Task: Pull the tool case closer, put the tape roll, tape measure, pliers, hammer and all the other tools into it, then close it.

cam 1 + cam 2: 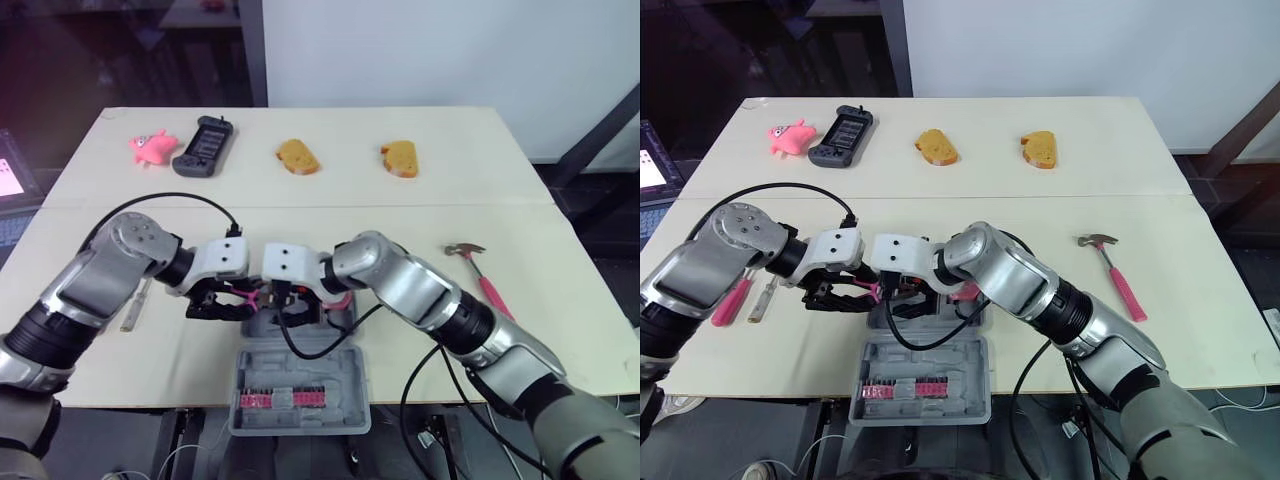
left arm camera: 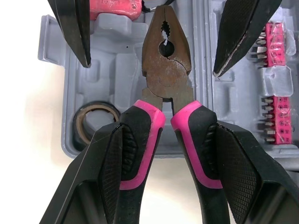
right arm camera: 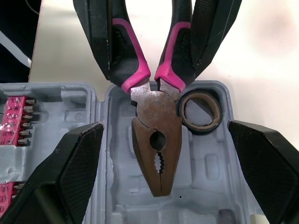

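My left gripper (image 2: 168, 140) is shut on the pink-and-black handles of the pliers (image 2: 166, 70). It holds them just above the tray of the open grey tool case (image 1: 300, 375), at the table's near edge. The pliers' brown head points toward my right gripper (image 3: 163, 135), which is open with one finger on either side of the head, not touching it. A tape roll (image 3: 200, 111) lies in a round recess of the tray beside the handles. A red-pink tool (image 2: 114, 9) lies in the tray's other end. The hammer (image 1: 480, 275) lies on the table to the right.
The case lid with rows of pink bits (image 1: 285, 400) hangs toward me over the table edge. A pink-handled screwdriver (image 1: 730, 300) and a small slim tool (image 1: 760, 298) lie at the left. At the far side lie a pink toy (image 1: 152, 146), a black device (image 1: 205, 146) and two bread pieces (image 1: 298, 157).
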Controlling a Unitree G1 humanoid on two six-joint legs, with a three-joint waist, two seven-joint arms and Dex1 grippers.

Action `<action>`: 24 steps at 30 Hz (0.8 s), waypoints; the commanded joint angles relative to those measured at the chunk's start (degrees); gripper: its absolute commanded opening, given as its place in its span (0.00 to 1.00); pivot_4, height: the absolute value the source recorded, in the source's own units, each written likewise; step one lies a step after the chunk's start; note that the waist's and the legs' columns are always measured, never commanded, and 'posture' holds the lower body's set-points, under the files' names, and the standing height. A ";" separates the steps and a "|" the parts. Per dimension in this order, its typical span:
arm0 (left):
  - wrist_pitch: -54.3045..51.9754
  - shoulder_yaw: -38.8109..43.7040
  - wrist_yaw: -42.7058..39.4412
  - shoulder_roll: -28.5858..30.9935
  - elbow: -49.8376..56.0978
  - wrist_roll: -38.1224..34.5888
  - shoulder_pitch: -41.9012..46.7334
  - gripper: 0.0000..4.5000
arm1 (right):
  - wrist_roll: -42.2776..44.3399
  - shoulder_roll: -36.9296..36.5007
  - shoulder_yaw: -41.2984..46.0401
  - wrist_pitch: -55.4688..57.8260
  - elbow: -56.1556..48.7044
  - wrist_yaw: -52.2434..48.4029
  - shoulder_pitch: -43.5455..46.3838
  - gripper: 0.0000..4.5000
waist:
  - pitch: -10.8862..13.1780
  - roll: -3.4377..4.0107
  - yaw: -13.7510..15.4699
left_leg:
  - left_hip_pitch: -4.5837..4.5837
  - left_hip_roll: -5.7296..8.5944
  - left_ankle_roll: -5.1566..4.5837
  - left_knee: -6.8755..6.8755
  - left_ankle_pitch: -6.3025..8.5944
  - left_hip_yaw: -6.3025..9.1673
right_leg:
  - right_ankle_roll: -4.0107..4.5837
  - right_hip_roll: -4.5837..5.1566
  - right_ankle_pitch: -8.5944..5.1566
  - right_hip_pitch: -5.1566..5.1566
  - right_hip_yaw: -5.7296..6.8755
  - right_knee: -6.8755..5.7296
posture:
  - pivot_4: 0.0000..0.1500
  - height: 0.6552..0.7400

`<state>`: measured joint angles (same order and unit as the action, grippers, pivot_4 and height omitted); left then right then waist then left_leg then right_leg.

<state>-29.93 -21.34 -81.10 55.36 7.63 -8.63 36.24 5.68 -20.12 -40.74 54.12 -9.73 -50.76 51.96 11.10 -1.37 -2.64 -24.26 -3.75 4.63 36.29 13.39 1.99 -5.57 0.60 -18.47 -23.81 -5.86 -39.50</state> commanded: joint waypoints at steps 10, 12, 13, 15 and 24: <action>-1.45 1.28 -0.15 -0.91 1.78 0.31 1.53 0.52 | -0.52 2.11 0.95 -0.58 0.12 0.75 0.78 0.21 | 0.00 0.00 -0.05 | 0.00 0.00 0.00 0.03 0.00 0.01 | 0.00 -0.01 0.00 -0.01 0.01 -0.06 | 1.00 1.00; -1.46 1.30 -0.08 -1.20 1.40 0.42 1.81 0.52 | -0.58 2.14 0.92 -0.73 0.37 0.78 0.73 0.21 | 0.00 0.00 -0.05 | 0.00 0.00 0.00 0.04 0.00 0.02 | 0.00 -0.01 0.00 -0.01 0.01 -0.07 | 1.00 1.00; -1.44 1.31 -0.05 -1.35 1.26 0.50 1.92 0.52 | -0.61 2.13 0.89 -0.80 0.47 0.77 0.72 0.21 | 0.00 0.00 -0.04 | 0.00 0.00 0.00 0.05 0.00 0.02 | 0.00 -0.01 0.00 -0.01 0.01 -0.08 | 1.00 1.00; -1.35 1.49 -0.04 -1.64 1.13 0.52 1.96 0.52 | -0.65 2.17 0.91 -0.91 0.66 0.82 0.68 0.21 | 0.00 0.00 -0.05 | 0.00 0.00 0.00 0.07 0.00 0.02 | 0.00 -0.01 0.00 -0.01 0.01 -0.11 | 1.00 1.00; -0.43 2.39 -0.21 -2.31 0.49 0.17 1.36 0.52 | -0.35 3.15 1.94 -2.07 1.47 1.41 0.18 0.21 | 0.00 0.00 -0.06 | 0.00 0.00 0.00 0.35 0.00 0.03 | 0.00 -0.02 0.00 -0.01 0.01 -0.38 | 1.00 1.00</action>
<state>-30.79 -21.30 -81.03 53.61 6.83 -6.81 36.52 5.64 -18.55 -40.64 53.13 -7.50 -50.59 51.83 11.10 -1.37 -2.70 -24.27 -3.75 4.63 36.70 13.39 2.03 -5.57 0.57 -18.48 -23.82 -5.85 -39.92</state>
